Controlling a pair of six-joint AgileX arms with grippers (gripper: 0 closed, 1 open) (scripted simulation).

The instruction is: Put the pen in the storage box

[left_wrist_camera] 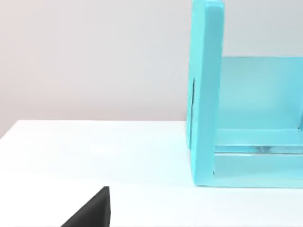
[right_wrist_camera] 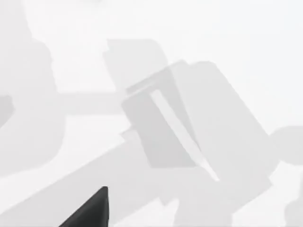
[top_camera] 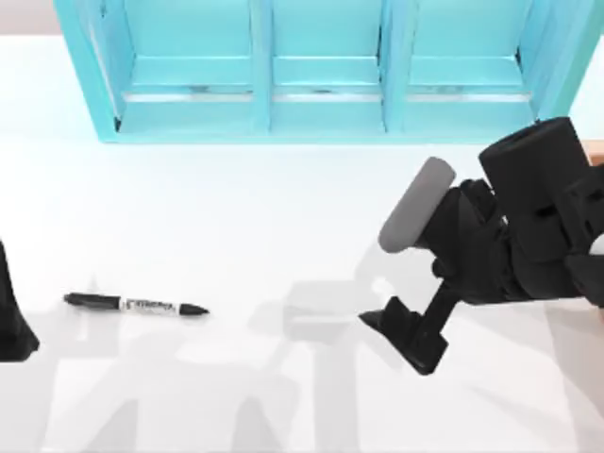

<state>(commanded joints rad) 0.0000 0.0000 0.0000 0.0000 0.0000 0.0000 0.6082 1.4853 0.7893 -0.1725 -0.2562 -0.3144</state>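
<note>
White tabletop (top_camera: 283, 226) fills the top view, with a light-blue shelf unit (top_camera: 321, 71) of three compartments along the upper edge; the pen (top_camera: 136, 305) lies flat in the lower left of the frame, lengthwise left to right, its pointed tip toward the right and its white label band near the middle; it touches nothing else. At the right of the frame the right arm reaches in over the table, and the right gripper (top_camera: 404, 340) hangs in the lower right, well apart from the pen; whether its fingers are open or closed cannot be told. At the far left edge a dark piece of the left arm (top_camera: 13, 321) stands, left of the pen.

From the left wrist view, the table meets a plain pale wall; the shelf unit's end wall (left_wrist_camera: 206, 94) rises at the right of the frame; a black finger (left_wrist_camera: 92, 213) juts up at the lower edge.

From the right wrist view, bare table crossed by grey shadows; a black finger (right_wrist_camera: 90, 210) sits at the lower edge.
</note>
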